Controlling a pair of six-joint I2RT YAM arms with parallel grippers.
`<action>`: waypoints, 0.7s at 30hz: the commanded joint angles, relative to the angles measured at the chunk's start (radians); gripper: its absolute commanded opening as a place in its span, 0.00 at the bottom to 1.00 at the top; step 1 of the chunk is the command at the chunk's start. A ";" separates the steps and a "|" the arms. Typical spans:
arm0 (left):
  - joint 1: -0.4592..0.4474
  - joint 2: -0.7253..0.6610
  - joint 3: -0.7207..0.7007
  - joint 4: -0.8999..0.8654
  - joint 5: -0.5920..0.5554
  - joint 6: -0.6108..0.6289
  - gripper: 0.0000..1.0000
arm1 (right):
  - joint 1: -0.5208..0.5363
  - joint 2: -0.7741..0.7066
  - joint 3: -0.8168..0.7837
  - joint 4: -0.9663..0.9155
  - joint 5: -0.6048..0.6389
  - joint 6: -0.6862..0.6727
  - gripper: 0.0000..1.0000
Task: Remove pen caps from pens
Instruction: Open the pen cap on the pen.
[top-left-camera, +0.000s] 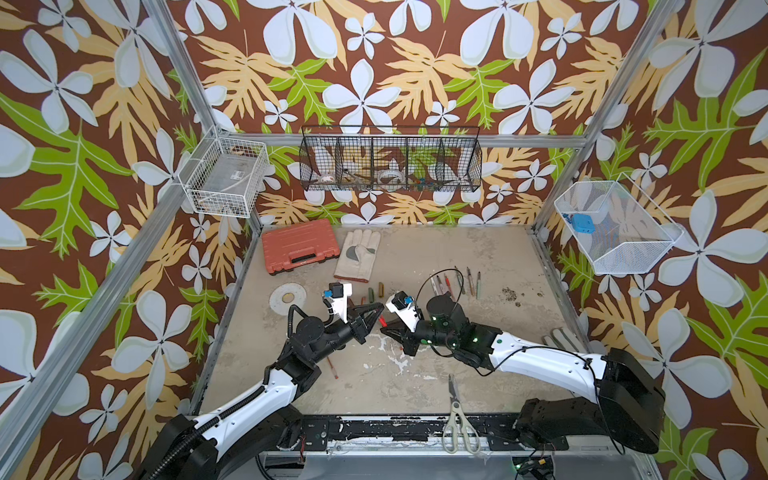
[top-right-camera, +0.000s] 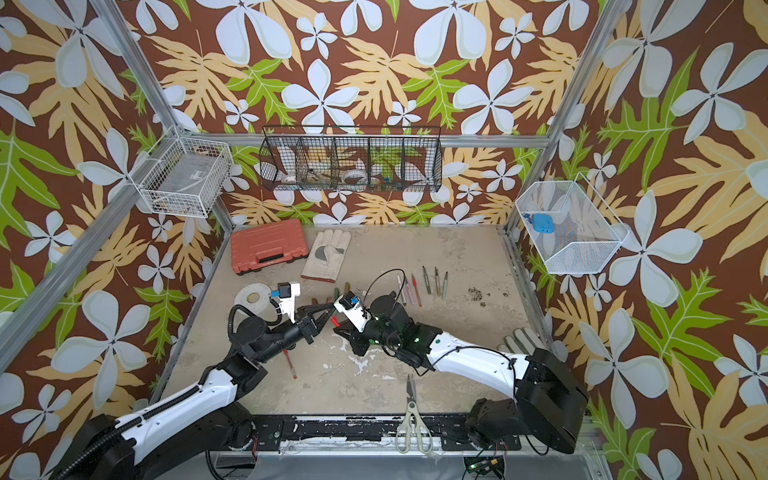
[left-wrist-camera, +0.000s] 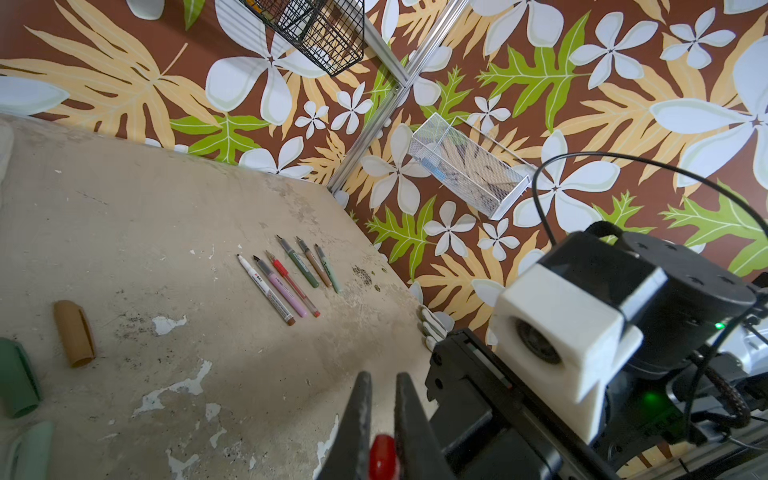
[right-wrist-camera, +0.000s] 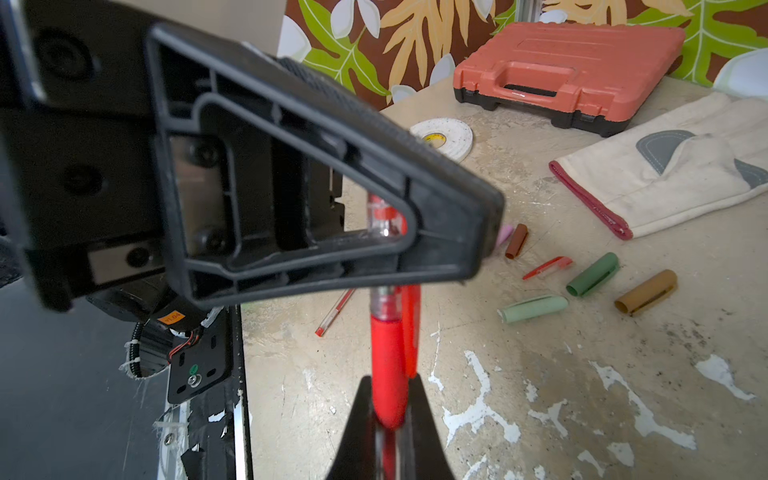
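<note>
While left gripper (left-wrist-camera: 380, 379) and right gripper (right-wrist-camera: 388, 384) each clamp one end of the red pen (right-wrist-camera: 386, 345) above mid-table, its middle hidden behind the left gripper, cap join unclear, scuffed beige table (top-left-camera: 415, 374), floral walls (top-left-camera: 374, 62).

We see a robot lab cell: an aluminium frame (top-left-camera: 183, 62) around a worn table (top-left-camera: 415, 253), with wire baskets (top-left-camera: 390, 162) above the table.

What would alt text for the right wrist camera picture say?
The right gripper and the left gripper each pinch an end of one red pen above a worn table. Loose pen caps, a glove and a red toolbox lie beyond.
</note>
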 joint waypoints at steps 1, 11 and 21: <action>0.022 -0.007 -0.007 0.036 -0.121 0.020 0.00 | -0.013 0.021 0.001 -0.061 -0.139 -0.015 0.00; 0.055 0.005 -0.023 0.071 -0.102 0.018 0.00 | -0.047 0.092 -0.038 0.078 -0.455 0.048 0.00; 0.108 0.034 -0.029 0.085 -0.085 -0.022 0.00 | 0.004 0.099 0.010 -0.101 0.006 -0.024 0.00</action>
